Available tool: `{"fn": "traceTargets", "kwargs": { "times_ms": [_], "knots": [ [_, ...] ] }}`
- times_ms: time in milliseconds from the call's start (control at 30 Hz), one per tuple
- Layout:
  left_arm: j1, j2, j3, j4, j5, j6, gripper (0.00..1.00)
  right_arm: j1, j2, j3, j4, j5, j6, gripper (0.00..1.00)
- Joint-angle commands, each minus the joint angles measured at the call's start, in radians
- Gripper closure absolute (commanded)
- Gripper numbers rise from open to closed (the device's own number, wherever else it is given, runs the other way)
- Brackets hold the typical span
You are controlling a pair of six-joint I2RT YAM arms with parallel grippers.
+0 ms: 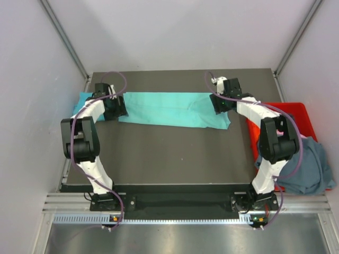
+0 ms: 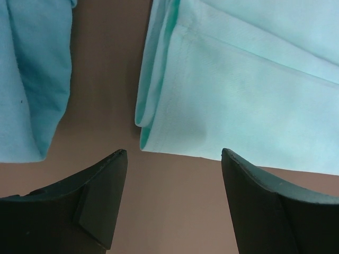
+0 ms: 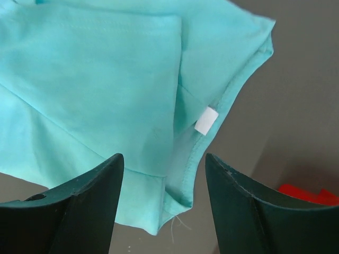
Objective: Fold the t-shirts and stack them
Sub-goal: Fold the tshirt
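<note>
Early stage, by the look: mint-teal t-shirt (image 1: 169,108) folded lengthwise into a long strip on desk (image 1: 175,164), 10 to 1 o'clock; cross folds and stacking left. Left gripper (image 2: 174,154) released near strip's left end, right gripper (image 3: 164,156) released over label end. Cyan-blue t-shirt (image 1: 85,98) at 10 o'clock just beside strip, could snag. Slate grey-blue t-shirt (image 1: 310,164) heaped on red crate (image 1: 294,111), 4 o'clock, unfolded.

Three shirts are showing: mint shirt (image 1: 169,108) between the left gripper (image 2: 175,153) and right gripper (image 3: 164,156), cyan shirt (image 1: 83,98) outside the left, grey shirt (image 1: 312,164) on one crate (image 1: 296,111).
</note>
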Motion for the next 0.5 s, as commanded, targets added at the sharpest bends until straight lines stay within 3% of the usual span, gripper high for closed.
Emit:
{"fn": "traceTargets", "kwargs": {
  "times_ms": [0, 467],
  "knots": [
    [-0.001, 0.023, 0.027, 0.021, -0.042, 0.016, 0.24, -0.023, 0.014, 0.037, -0.019, -0.039, 0.049, 0.37],
    [0.000, 0.128, 0.099, 0.028, -0.063, 0.015, 0.35, -0.060, 0.055, 0.024, -0.053, -0.106, 0.069, 0.39]
  ]
}}
